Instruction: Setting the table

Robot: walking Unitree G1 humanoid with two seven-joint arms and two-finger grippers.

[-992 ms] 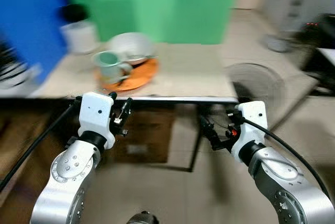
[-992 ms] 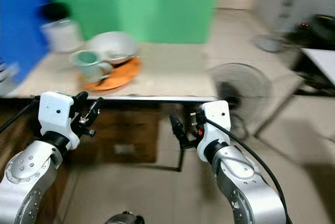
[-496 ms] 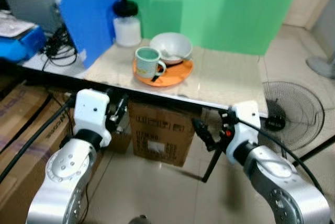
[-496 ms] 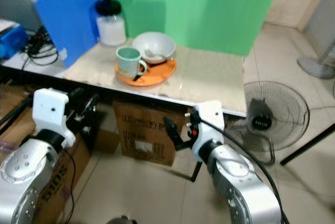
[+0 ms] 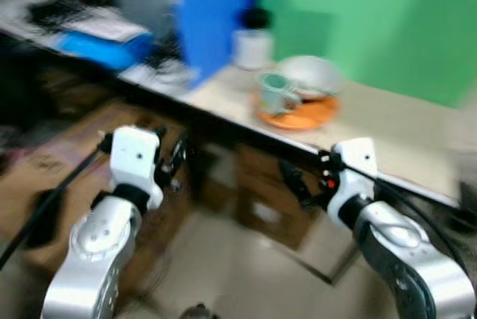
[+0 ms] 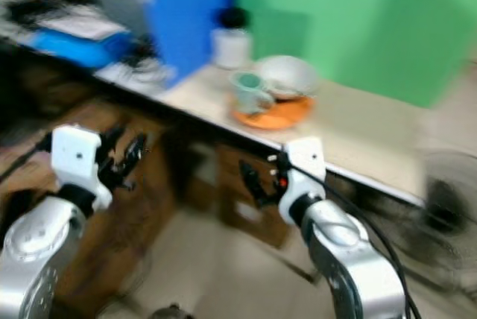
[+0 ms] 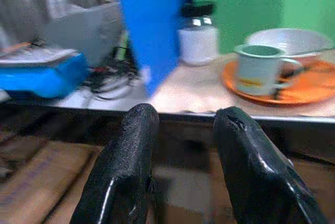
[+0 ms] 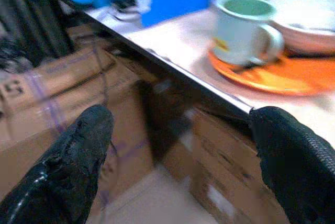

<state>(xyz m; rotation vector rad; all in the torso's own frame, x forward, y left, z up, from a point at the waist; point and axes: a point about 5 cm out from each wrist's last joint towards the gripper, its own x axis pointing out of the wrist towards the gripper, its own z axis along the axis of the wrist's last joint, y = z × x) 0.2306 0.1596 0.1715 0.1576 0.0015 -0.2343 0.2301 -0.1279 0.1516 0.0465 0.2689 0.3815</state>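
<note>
An orange plate (image 5: 299,115) lies on the beige table (image 5: 387,129), holding a pale green mug (image 5: 273,92) and a white bowl (image 5: 316,75). The view is blurred. Both arms are held in front of the table's near edge, apart from the dishes. My left gripper (image 7: 186,115) is open, with nothing between its fingers; its wrist view faces the mug (image 7: 260,69) and plate (image 7: 309,87). My right gripper (image 8: 183,116) is open wide and empty, in front of the table edge, facing the mug (image 8: 242,22), plate (image 8: 277,80) and bowl (image 8: 309,14).
A white jar with a black lid (image 5: 252,40) stands behind the plate, beside an upright blue board (image 5: 216,17). A green screen (image 5: 373,13) backs the table. A blue box (image 7: 36,75) and cables lie further left. Cardboard boxes (image 8: 57,93) sit under the table.
The whole picture has swung, so the camera moved: the table and dishes now sit further right and the cluttered left end shows. Both arms keep their pose, grippers still open.
</note>
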